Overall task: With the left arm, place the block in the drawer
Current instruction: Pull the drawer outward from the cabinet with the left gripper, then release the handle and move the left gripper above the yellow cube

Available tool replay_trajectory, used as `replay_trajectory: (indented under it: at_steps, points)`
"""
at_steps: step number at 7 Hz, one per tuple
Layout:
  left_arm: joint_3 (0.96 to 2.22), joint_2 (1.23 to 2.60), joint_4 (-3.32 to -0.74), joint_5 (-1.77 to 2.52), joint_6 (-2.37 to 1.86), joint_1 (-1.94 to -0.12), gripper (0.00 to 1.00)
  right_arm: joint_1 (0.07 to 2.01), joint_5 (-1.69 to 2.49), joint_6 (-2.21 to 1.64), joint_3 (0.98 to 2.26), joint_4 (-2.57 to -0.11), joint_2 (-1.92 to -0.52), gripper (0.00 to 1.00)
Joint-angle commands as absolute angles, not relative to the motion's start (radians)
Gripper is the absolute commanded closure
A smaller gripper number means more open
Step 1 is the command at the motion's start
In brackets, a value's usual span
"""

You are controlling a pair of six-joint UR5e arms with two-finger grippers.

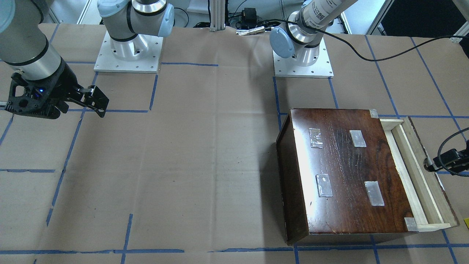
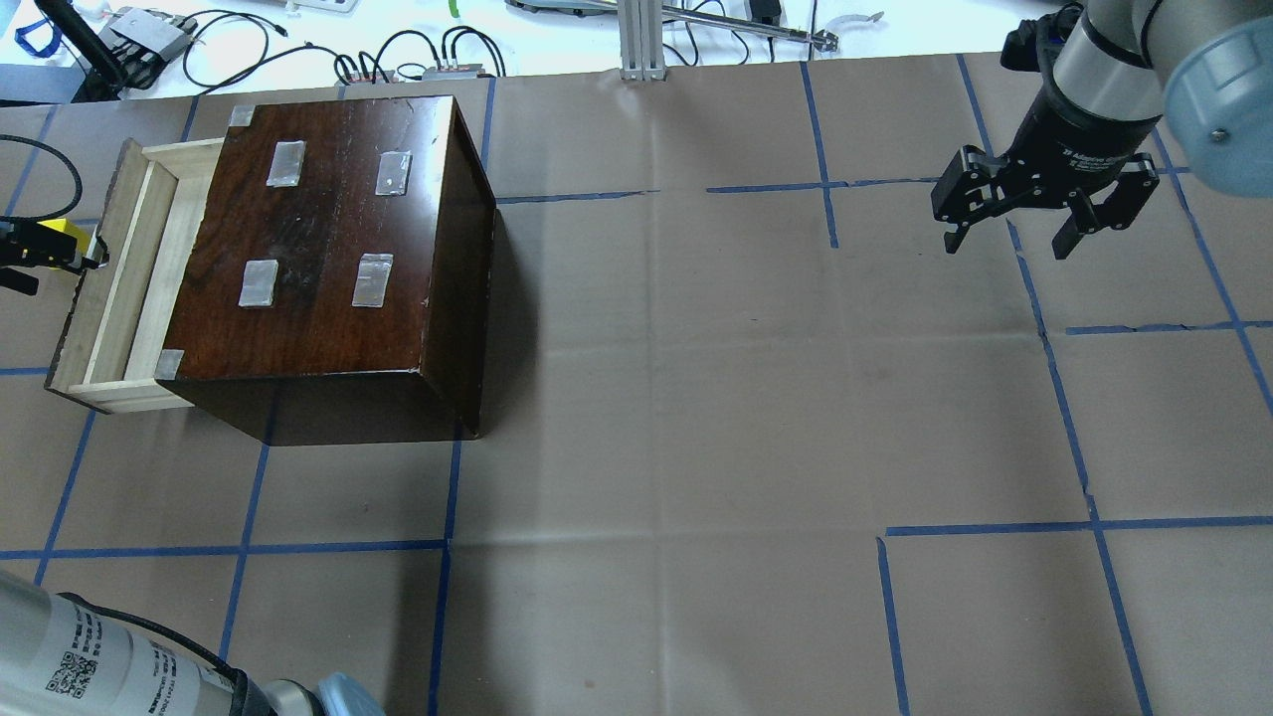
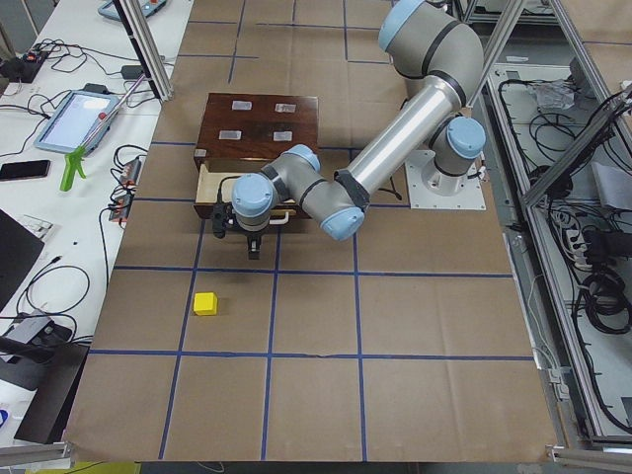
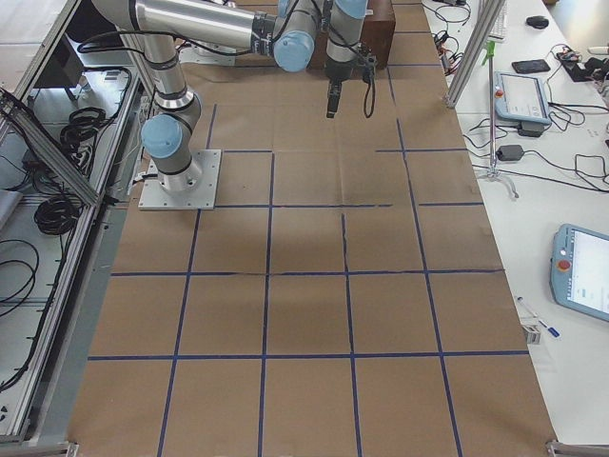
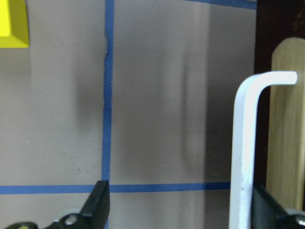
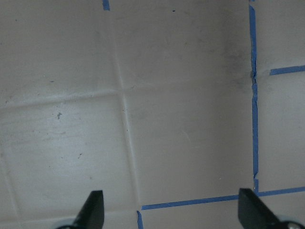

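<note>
The yellow block [image 3: 205,303] lies on the paper-covered table, about one grid square from the drawer front; its corner shows at the top left of the left wrist view [image 5: 12,24]. The pale wood drawer [image 2: 109,288] stands partly pulled out of the dark brown box [image 2: 328,229]. My left gripper [image 5: 183,210] is open and empty, pointing down just outside the drawer front [image 5: 286,119]. The drawer's white handle [image 5: 243,143] is beside its right finger. My right gripper [image 2: 1009,239] is open and empty, far from the box.
Blue tape lines [image 2: 1064,398] grid the brown paper. Both arm bases [image 1: 128,47] stand at the robot's side of the table. A black cable [image 1: 384,57] trails over the table toward the left wrist. Tablets and cables [image 3: 74,118] lie on a side bench.
</note>
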State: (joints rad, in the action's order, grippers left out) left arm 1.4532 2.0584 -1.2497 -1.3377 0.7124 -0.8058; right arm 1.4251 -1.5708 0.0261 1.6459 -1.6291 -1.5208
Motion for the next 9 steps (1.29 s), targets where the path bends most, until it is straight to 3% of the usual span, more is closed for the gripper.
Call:
replay_trajectory:
  at_steps: [1,6,9]
  points:
    - [1.416,2.08,-1.25,-1.339,0.732,-0.793,0.01,1.425,-1.571,0.026,1.646,-1.629,-1.52,0.0]
    - [1.278,2.094,-1.272,-1.39,0.727,-0.792,0.01,1.425,-1.571,0.026,1.646,-1.629,-1.522,0.0]
    - [1.038,2.254,-1.282,-1.443,0.729,-0.792,0.01,1.425,-1.571,0.025,1.646,-1.629,-1.522,0.0]
